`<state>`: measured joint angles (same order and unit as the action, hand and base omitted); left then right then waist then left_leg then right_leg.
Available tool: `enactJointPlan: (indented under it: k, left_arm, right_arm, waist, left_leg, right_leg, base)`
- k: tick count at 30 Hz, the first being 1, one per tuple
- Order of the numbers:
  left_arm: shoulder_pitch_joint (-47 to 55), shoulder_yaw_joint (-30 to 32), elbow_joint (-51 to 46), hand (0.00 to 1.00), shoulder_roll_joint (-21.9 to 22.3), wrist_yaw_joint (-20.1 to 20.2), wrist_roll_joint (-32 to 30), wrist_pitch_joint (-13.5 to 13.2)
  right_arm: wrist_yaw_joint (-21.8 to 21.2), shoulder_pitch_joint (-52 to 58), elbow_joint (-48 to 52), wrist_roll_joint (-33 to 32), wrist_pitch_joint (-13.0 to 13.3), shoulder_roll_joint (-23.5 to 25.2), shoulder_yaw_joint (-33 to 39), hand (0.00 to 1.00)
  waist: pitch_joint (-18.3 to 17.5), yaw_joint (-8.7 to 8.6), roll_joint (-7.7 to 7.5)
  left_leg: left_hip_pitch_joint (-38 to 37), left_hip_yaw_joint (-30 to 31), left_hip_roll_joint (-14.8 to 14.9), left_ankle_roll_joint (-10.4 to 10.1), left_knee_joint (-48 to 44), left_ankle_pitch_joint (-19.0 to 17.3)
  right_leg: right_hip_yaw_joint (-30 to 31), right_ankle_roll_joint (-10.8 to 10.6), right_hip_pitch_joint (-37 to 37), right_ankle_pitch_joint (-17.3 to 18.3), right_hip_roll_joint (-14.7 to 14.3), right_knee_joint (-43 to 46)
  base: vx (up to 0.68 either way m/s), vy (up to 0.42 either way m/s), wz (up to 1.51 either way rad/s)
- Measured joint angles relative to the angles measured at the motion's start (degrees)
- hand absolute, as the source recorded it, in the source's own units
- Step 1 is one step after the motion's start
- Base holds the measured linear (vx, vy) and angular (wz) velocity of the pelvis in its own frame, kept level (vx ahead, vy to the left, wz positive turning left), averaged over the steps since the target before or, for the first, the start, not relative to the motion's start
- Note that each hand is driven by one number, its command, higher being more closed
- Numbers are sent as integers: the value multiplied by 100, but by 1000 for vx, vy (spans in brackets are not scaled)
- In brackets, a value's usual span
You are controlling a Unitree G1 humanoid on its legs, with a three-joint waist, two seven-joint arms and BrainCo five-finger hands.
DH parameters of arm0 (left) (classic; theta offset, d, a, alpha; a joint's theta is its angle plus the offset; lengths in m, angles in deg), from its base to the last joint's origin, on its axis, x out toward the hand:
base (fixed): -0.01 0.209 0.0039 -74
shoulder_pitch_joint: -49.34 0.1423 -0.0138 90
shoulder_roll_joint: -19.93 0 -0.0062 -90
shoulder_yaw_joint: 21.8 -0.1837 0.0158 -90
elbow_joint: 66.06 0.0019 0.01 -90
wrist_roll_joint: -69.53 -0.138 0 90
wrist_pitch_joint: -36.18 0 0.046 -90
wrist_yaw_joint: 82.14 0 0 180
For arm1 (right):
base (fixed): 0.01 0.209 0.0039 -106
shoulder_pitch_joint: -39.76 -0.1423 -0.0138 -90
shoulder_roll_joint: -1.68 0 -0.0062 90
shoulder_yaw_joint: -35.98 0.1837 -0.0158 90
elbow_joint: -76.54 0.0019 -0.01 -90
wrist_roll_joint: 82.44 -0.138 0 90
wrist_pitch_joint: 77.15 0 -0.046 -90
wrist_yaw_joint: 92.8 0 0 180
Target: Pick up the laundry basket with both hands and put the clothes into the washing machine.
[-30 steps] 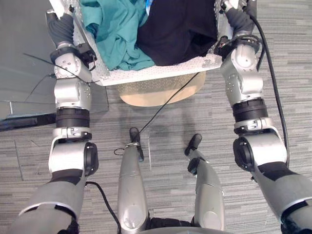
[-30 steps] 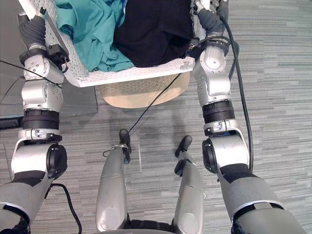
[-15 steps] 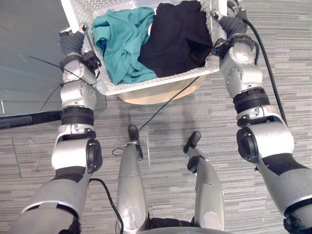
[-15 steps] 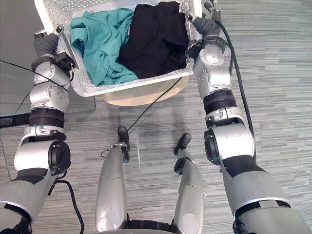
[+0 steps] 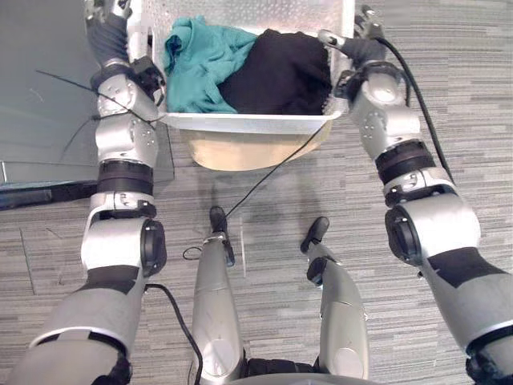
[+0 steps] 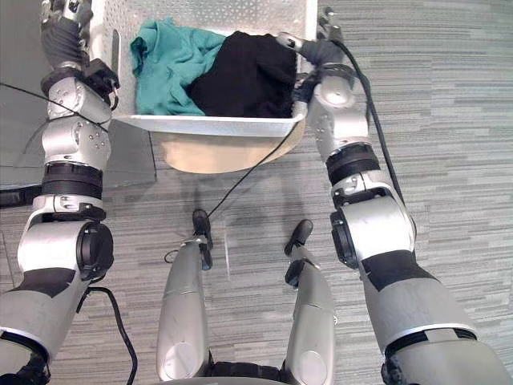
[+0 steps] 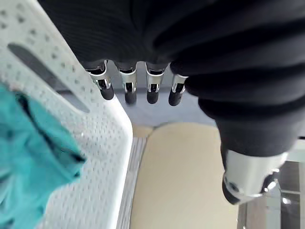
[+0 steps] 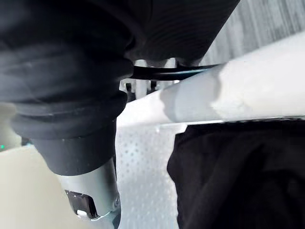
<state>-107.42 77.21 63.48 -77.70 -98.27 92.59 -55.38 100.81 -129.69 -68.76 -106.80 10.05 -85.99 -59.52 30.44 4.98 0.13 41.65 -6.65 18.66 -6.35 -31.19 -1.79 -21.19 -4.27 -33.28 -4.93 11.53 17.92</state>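
A white perforated laundry basket (image 5: 248, 122) rests level on a round beige stool (image 5: 248, 154). Inside lie a teal garment (image 5: 200, 64) on the left and a black one (image 5: 280, 72) on the right. My left hand (image 5: 108, 32) is beside the basket's left wall; its fingers (image 7: 126, 88) hang straight, just clear of the wall and its handle slot (image 7: 45, 67). My right hand (image 5: 358, 46) is at the right rim (image 8: 238, 90), with one silver finger (image 5: 327, 37) lying straight across that rim. Neither hand grips the basket.
A grey glassy panel (image 5: 40, 96) lies on the floor to the left, next to my left arm. Grey striped carpet (image 5: 465, 96) spreads around the stool, with free floor to the right.
The basket went from lifted and tilted close to me to lying level on the stool, farther off. Both hands uncurled from its sides.
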Motion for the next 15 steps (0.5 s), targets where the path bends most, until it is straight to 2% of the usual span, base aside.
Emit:
enactJointPlan:
  k: [9, 15]
  left_arm:
    - [3, -5, -14, 0, 3, 218, -17, 4]
    - [33, -2, -42, 0, 2, 199, -18, 2]
  right_arm:
    - [-131, -149, 62, -30, 27, 7, 12, 0]
    - [-116, -162, 81, -31, 27, -83, 45, 0]
  waist:
    - [-2, -76, 2]
    - [-6, -77, 12]
  left_leg:
    - [-83, -5, 32, -57, 233, 166]
    - [-159, -47, 32, -57, 234, 166]
  right_leg:
    - [-43, 47, 19, 5, -71, -26]
    - [-5, 47, 59, 5, -67, -26]
  base:
    - [-7, -34, 1]
    - [0, 0, 0]
